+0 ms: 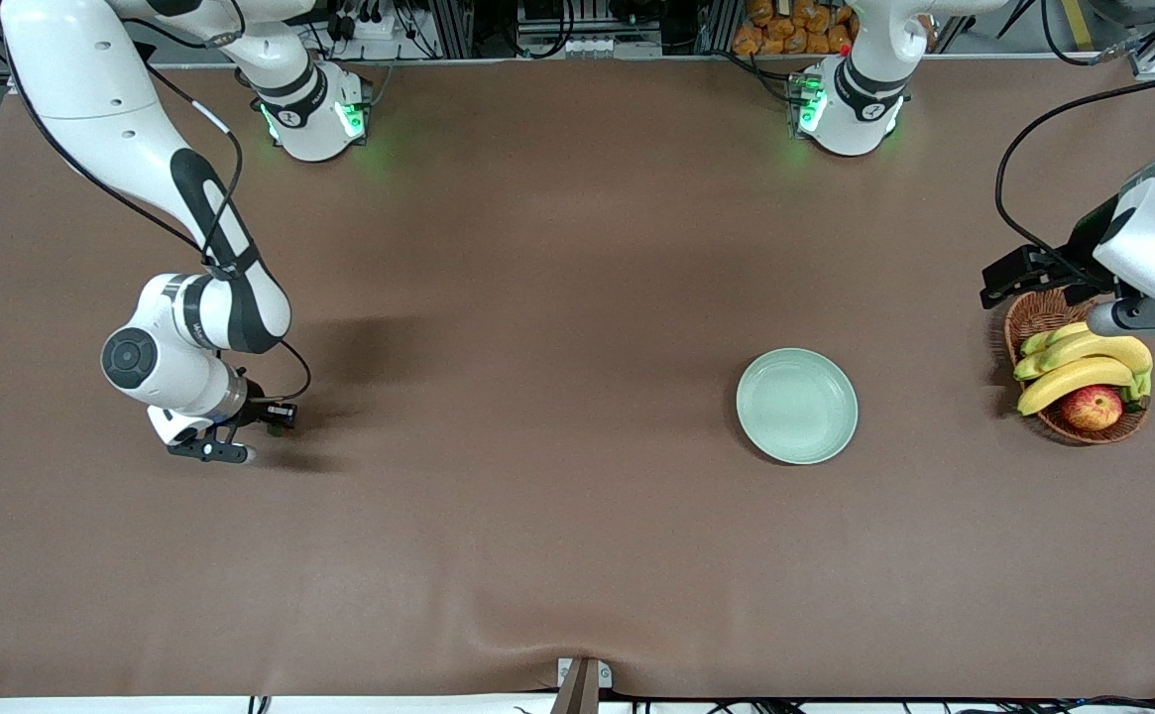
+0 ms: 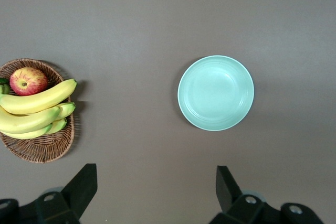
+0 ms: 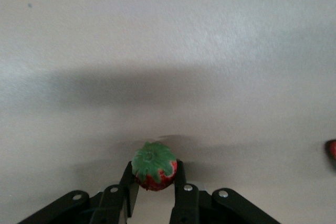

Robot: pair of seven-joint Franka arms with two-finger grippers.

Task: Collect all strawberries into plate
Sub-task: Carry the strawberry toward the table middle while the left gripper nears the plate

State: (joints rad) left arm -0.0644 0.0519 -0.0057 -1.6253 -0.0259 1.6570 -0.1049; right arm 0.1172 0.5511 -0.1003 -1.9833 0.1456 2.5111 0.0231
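Toward the right arm's end of the table, well apart from the round pale mint-green plate [image 1: 796,405], the right gripper [image 3: 154,190] sits low at the brown tabletop [image 1: 537,297], clamped on a tiny red strawberry with a green leafy cap [image 3: 154,167]. A red sliver [image 3: 331,150] at the wrist view's edge may be another berry. The left gripper [image 2: 156,190] hangs high over bare table to one side of the brown wicker basket [image 1: 1043,315] (bananas and an apple inside), fingers spread apart, waiting.
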